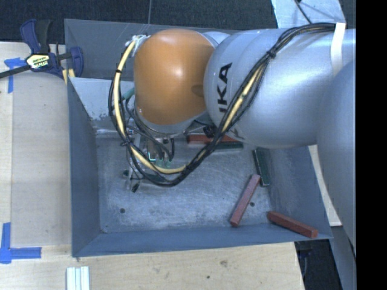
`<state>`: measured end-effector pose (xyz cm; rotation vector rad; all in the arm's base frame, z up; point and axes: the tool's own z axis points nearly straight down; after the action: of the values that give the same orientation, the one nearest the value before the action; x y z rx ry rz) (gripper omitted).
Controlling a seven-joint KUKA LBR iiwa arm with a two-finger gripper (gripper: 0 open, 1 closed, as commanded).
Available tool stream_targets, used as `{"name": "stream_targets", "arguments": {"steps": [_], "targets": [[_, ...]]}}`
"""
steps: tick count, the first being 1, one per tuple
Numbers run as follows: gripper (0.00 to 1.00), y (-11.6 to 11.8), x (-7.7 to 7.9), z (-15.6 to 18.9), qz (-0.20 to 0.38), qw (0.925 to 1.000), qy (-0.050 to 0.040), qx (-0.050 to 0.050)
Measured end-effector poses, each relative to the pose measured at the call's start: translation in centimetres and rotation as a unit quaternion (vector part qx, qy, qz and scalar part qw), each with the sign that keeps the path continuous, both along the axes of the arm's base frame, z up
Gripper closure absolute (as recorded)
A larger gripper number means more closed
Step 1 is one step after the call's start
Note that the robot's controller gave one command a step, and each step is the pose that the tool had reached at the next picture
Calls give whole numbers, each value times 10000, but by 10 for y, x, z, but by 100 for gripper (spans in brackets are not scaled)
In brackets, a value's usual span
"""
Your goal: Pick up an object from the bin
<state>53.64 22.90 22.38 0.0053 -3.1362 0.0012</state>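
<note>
My gripper (150, 151) hangs under the arm's orange cover, low over the left middle of the bin floor, with cables looped around it. A small dark piece (132, 183) lies on the floor just below and left of it; I cannot tell whether the two touch. A reddish-brown flat stick (205, 139) lies to the gripper's right, partly hidden under the arm. Nothing is seen held.
Another reddish-brown stick (245, 199) lies tilted on the floor at the front right. A third one (292, 224) rests on the sloped front-right wall. A dark green bar (261, 165) lies near the right wall. The big arm covers the bin's back right.
</note>
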Motion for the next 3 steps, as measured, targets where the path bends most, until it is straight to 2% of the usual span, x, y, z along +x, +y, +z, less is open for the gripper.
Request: {"name": "stream_targets", "arguments": {"steps": [1,2,3], "targets": [[0,-75,-29,-115,-30,10000,9,-16],[0,-58,53,-156,-153,9999,-56,13],[100,-58,52,-153,-158,9999,-50,13]]}}
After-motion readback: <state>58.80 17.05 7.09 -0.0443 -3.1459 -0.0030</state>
